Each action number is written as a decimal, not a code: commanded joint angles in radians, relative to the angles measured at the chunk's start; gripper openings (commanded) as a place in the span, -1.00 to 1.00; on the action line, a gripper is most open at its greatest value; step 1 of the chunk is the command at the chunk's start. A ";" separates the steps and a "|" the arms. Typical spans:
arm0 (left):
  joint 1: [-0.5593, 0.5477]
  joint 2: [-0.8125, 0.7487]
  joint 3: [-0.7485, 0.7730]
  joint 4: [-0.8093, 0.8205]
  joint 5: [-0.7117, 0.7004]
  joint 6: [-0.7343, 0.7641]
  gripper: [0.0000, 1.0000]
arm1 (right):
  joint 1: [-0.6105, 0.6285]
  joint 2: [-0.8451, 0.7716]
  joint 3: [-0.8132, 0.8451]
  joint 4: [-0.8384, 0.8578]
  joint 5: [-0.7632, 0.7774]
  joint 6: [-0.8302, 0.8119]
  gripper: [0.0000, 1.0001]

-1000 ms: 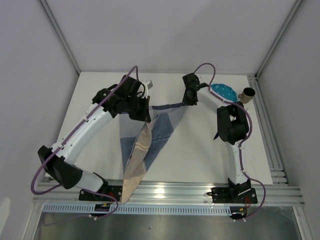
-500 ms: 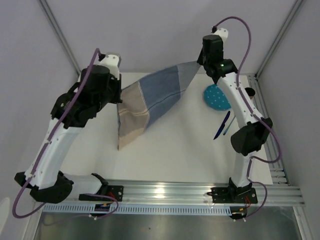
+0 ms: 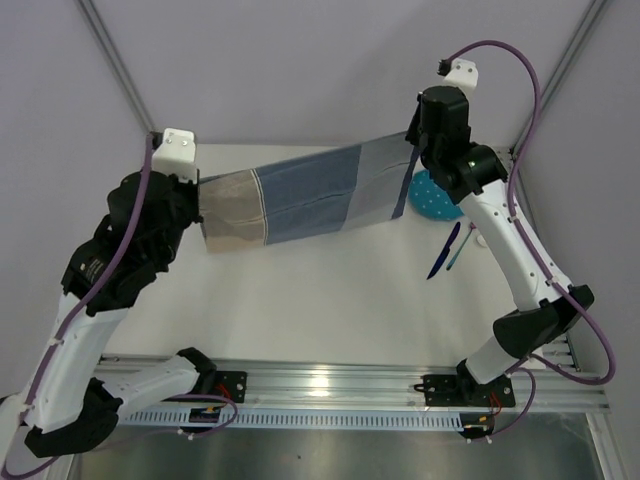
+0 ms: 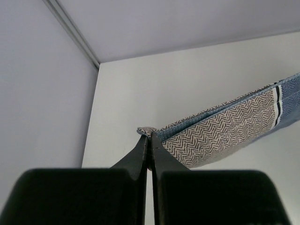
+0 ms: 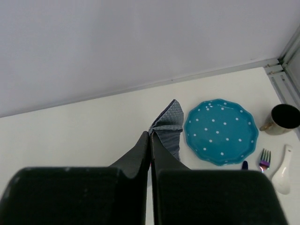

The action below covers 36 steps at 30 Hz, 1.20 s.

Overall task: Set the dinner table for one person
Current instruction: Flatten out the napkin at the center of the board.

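The blue-and-beige checked placemat (image 3: 300,192) hangs stretched in the air between my two grippers, high above the white dinner table (image 3: 330,300). My left gripper (image 3: 200,190) is shut on its beige herringbone corner (image 4: 146,131). My right gripper (image 3: 412,150) is shut on its blue-grey corner (image 5: 169,123). A teal dotted plate (image 3: 434,196) lies on the table at the back right, partly behind the cloth and right arm; it shows fully in the right wrist view (image 5: 220,131).
A dark mug (image 5: 284,119) stands right of the plate by the aluminium rail. A fork (image 5: 265,159) and a white spoon (image 5: 282,174) lie near it. Blue cutlery (image 3: 444,250) lies on the table below the plate. Walls enclose the back and sides.
Both arms have risen and spread apart. The placemat, hanging folded a second ago, is now pulled out flat and wide between the grippers.
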 commanded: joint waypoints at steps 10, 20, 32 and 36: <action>0.053 0.069 -0.228 0.282 -0.008 0.076 -0.99 | 0.049 -0.086 -0.157 0.190 0.125 -0.116 -1.00; 0.237 0.463 -0.016 0.609 0.165 0.016 -0.99 | -0.019 0.399 0.355 0.249 0.001 -0.208 -1.00; 0.337 0.520 0.290 0.590 0.481 0.097 -0.99 | -0.031 0.249 0.261 0.465 0.001 -0.411 -1.00; 0.340 0.466 0.236 0.507 0.558 0.121 -0.99 | -0.033 0.085 -0.002 0.646 -0.054 -0.436 -1.00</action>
